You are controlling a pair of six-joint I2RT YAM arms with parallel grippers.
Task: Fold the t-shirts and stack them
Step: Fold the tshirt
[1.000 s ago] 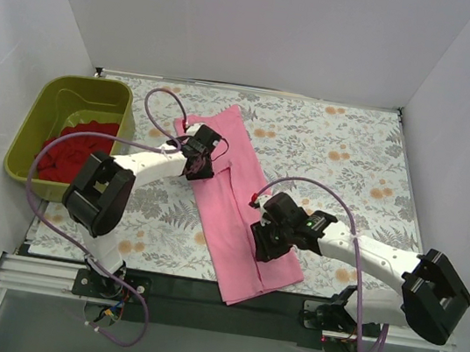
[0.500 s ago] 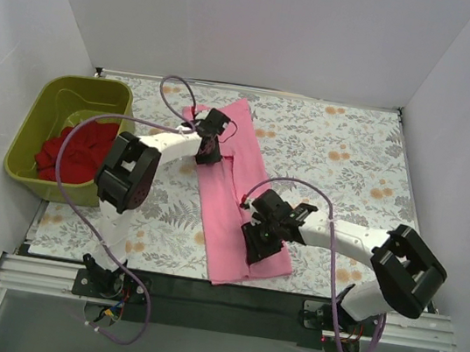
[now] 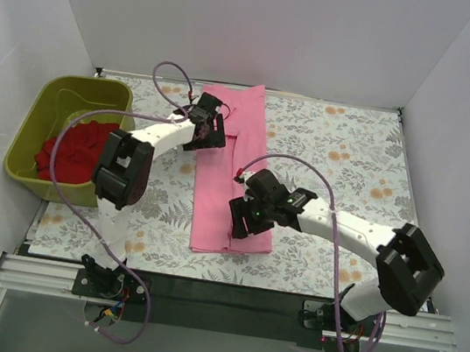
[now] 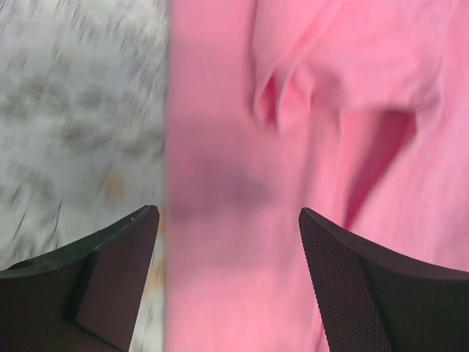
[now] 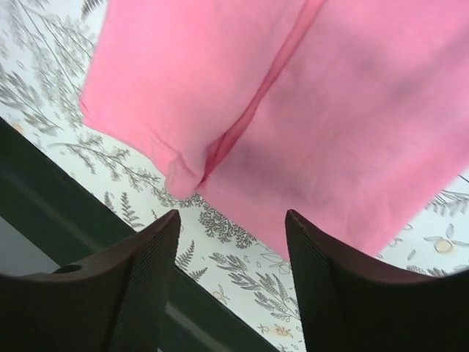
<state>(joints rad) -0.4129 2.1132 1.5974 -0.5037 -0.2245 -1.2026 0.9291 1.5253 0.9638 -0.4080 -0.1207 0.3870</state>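
Observation:
The pink t-shirt (image 3: 228, 175) lies folded into a long narrow strip on the floral table, running from the far edge toward me. My left gripper (image 3: 215, 133) hovers over its far left edge, jaws open, with pink cloth (image 4: 242, 147) below and nothing pinched between the fingers (image 4: 124, 242). My right gripper (image 3: 243, 221) stands open over the shirt's near hem (image 5: 352, 110), its fingertips (image 5: 157, 242) apart above the pink cloth. The red t-shirt (image 3: 76, 145) sits crumpled in the olive tub (image 3: 89, 86) at the left.
The table's black front rail (image 5: 44, 213) runs just below the pink hem. White walls close in the table on three sides. Purple cables loop from both arms above the cloth.
Both grippers have opened and let go of the pink shirt. The shirt has swung from a slant to lie nearly straight, farther back and left. Both arms moved away from me with it.

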